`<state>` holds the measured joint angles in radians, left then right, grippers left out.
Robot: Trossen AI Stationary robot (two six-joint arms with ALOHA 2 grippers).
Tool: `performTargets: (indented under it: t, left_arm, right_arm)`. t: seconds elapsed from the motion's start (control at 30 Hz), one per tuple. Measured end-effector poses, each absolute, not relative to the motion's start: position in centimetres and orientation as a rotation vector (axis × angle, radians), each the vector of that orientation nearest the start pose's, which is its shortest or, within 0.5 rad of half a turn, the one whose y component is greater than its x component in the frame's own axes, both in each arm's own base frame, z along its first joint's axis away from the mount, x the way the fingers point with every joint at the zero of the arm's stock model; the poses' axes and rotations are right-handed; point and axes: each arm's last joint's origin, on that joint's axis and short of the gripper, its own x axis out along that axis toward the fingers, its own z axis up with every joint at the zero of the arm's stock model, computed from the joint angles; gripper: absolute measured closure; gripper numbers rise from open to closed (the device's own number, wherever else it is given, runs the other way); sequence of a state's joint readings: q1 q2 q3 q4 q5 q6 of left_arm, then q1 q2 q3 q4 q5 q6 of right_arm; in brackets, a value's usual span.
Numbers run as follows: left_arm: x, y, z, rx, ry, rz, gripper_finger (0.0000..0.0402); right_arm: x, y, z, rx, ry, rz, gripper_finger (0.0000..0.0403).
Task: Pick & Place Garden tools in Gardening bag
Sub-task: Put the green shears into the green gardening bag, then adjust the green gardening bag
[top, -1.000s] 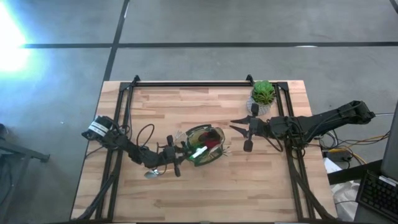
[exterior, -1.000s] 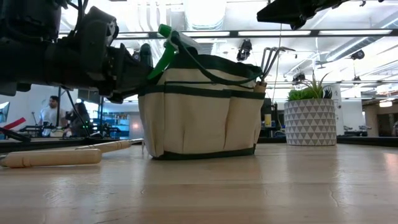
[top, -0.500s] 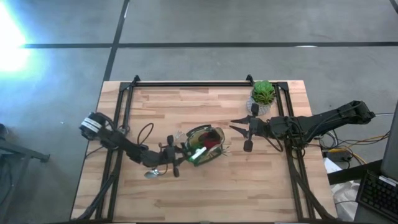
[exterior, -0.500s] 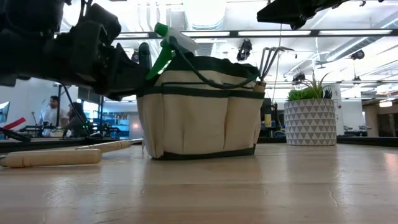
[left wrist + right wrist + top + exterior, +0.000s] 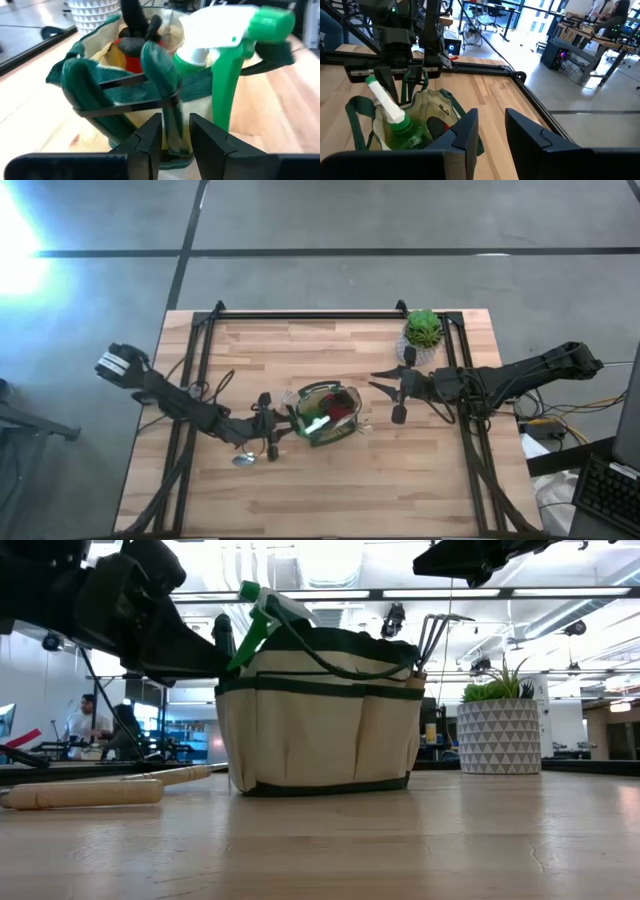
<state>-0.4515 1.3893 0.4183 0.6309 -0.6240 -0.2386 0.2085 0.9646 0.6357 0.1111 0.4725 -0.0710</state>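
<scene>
Backing off from the gardening bag (image 5: 325, 415), the left jaws (image 5: 175, 131) stand slightly spread at a tool's green handles (image 5: 167, 95), pinching nothing. Spray bottle (image 5: 225, 60) sits inside. Right jaws (image 5: 490, 131) hover beside, parted, empty.

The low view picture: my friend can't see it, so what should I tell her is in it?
A tan gardening bag with dark green trim sits on a wooden table, a green spray bottle and a small fork poking out. The left gripper is beside the bag, a wooden-handled tool lies nearby, and a potted plant stands behind.
</scene>
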Motion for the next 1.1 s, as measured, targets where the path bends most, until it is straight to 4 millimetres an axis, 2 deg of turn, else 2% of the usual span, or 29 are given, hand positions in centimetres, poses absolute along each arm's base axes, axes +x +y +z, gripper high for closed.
performTargets:
  t: [0.3, 0.63, 1.1]
  left_arm:
    - [22.1, -9.0, 16.5, -0.078, 0.352, 0.177, 0.0300]
    - [21.6, -8.8, 17.4, -0.107, 0.347, 0.133, 0.0300]
    - [18.9, -7.7, 18.3, -0.214, 0.487, 0.155, 0.0300]
  right_arm:
    - [21.0, 3.1, 27.8, -0.142, 0.211, -0.256, 0.0318]
    - [21.1, 3.1, 28.0, -0.148, 0.197, -0.256, 0.0310]
    - [21.1, 3.1, 28.0, -0.150, 0.194, -0.255, 0.0318]
